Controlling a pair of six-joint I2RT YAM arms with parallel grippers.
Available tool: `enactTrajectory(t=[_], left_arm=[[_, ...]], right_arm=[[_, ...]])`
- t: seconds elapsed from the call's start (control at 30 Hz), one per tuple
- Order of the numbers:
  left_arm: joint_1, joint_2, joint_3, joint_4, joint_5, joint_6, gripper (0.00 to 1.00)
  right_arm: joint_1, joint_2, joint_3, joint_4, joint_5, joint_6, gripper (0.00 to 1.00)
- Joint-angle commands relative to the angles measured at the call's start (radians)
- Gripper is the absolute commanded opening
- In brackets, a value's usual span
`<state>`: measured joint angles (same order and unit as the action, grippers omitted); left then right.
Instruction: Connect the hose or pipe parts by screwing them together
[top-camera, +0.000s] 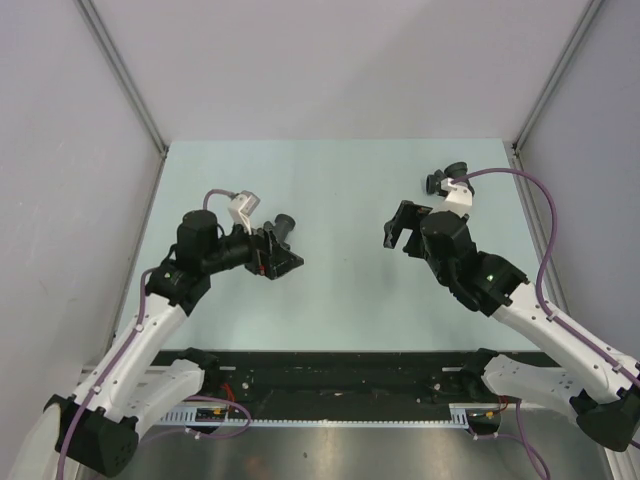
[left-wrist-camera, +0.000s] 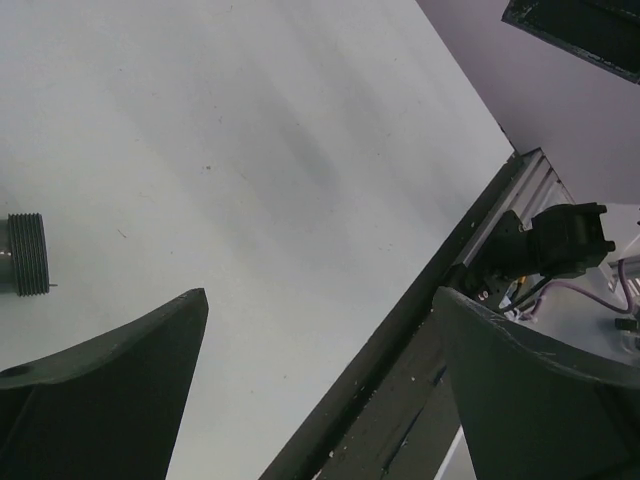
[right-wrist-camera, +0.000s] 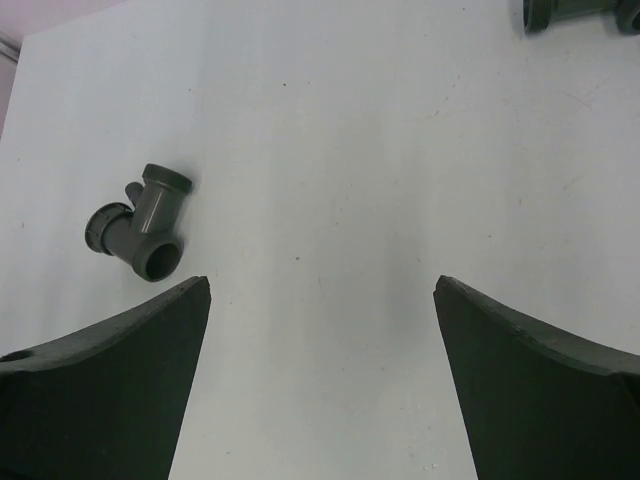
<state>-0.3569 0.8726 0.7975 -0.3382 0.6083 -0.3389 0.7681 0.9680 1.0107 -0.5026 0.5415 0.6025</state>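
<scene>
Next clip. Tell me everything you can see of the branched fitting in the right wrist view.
The branched fitting is dark grey and matte, plastic by its look. A short barrel has a collared end at its upper right and an open round port facing the camera. A ringed port sticks out toward the picture's left, with a small stub above it. It lies on its side on the pale table, joined to nothing. It sits outside the open right gripper, and nothing touches it.

you have nothing to read here: no lettering, label, brand, number or sign can be made out on the branched fitting, the table or elsewhere.
</scene>
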Motion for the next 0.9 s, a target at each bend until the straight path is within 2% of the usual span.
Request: enactTrajectory(t=[0.0, 0.17, 0.3, 0.37, 0.4, 0.43, 0.57, 0.7, 0.73, 0.87], left_arm=[[0.001, -0.023, -0.009, 0.027, -0.033, 0.008, 1.00], [0.001, -0.073, -0.021, 0.027, -0.142, -0.003, 1.00], [0.001, -0.151, -0.046, 0.028, -0.364, -0.040, 1.00], [0.001, -0.202, -0.057, 0.028, -0.465, -0.078, 1.00], [0.003, -0.217, -0.069, 0.028, -0.552, -0.090, 1.00], [0.004, -0.236, -0.075, 0.030, -0.580, -0.097, 1.00], [0.007, -0.325, -0.101, 0.028, -0.648, -0.072, 1.00], [0.007, -0.375, -0.121, 0.030, -0.679, -0.063, 0.99], [0.007, -0.382, -0.121, 0.030, -0.688, -0.058, 1.00], [0.007, -0.400, -0.129, 0.030, -0.720, -0.029, 0.99]], right_arm=[[-0.004, -0.008, 0.005, 0.036, 0.009, 0.011, 1.00], [-0.004, 0.032, 0.005, 0.087, -0.041, -0.007, 1.00], [-0.004, 0.113, -0.001, 0.186, -0.128, -0.102, 1.00], [-0.004, 0.184, -0.006, 0.303, -0.201, -0.186, 1.00], [-0.003, 0.208, -0.014, 0.353, -0.298, -0.222, 1.00], [0.000, 0.245, -0.029, 0.460, -0.334, -0.246, 1.00], [0.013, 0.490, -0.029, 0.697, -0.457, -0.354, 1.00], [0.026, 0.663, -0.029, 0.918, -0.596, -0.438, 0.99], [0.030, 0.704, -0.029, 1.011, -0.616, -0.449, 0.98], [0.031, 0.859, -0.017, 1.185, -0.727, -0.460, 0.97]])
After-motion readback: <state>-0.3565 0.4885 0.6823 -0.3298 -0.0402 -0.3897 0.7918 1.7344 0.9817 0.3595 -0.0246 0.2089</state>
